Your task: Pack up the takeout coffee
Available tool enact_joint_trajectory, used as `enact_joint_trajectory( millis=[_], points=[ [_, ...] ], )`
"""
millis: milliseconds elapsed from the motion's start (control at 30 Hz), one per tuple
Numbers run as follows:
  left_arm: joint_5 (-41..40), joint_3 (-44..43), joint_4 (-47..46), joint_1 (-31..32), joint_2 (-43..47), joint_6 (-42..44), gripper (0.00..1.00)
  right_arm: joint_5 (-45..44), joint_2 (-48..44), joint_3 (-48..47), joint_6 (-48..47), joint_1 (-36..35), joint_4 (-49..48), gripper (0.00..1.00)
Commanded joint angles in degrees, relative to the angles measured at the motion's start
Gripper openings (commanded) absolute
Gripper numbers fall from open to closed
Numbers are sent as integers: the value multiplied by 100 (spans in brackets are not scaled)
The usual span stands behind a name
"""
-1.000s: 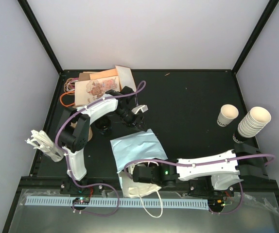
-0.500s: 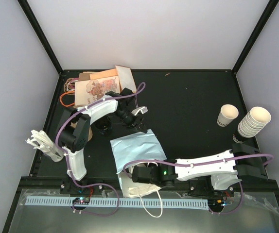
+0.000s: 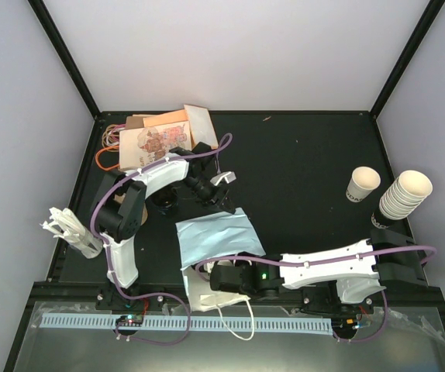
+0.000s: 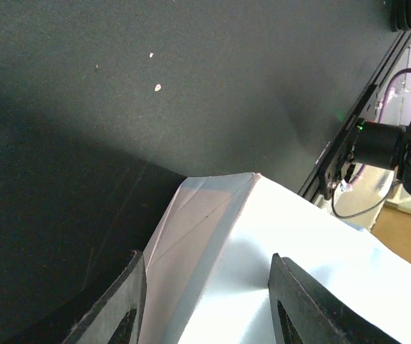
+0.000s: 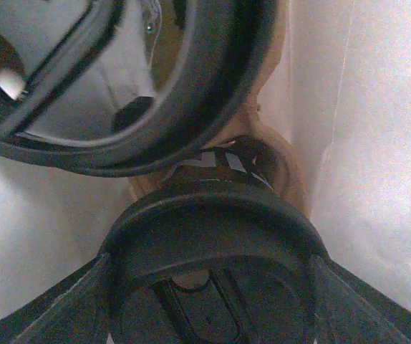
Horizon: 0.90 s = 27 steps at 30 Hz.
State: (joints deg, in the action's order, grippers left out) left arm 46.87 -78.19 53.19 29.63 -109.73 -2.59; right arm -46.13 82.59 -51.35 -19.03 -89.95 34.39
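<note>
Spotter: Since a second ago your right arm has pushed a little further left into the near end of the bag (image 3: pixel 215 232), and the loop handle (image 3: pixel 242 329) has shifted with it. Your left tool (image 4: pixel 205 261) has crept closer over the bag's far corner.

Operator: Where's the coffee (image 5: pixel 220 215)?

Spotter: Inside the bag's mouth, with white paper on both sides. Its black lid fills the gap in your right tool (image 5: pixel 209 301).

Operator: Is it gripped?

Spotter: I can't tell whether those fingers are clenched on it or only cradling it. Your left tool looks released, its jaws apart with paper between them and no pinch that I can see.

Operator: What could go wrong?

Spotter: Two things, I'd say. Another black rim (image 5: pixel 213 93) sits just ahead, so a harder push could knock the lid loose against it. The bag also lies flat on the counter (image 3: pixel 308 170) with nothing clamping its far end, so it may slide away instead of taking the cup.
</note>
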Motion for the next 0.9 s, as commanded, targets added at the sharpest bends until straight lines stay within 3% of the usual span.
enact_joint_trajectory(
  millis=[0, 467, 867],
  points=[
    [322, -48, 281, 52, -222, 31, 49, -548, -167, 161, -151, 61, -467, 61],
    [463, 116, 219, 125, -247, -11, 47, 82, -42, 304, -460, 358, -847, 61],
    [379, 98, 174, 127, -172, -53, 46, 500, 50, -54, -75, 391, 43, 61]
  ],
)
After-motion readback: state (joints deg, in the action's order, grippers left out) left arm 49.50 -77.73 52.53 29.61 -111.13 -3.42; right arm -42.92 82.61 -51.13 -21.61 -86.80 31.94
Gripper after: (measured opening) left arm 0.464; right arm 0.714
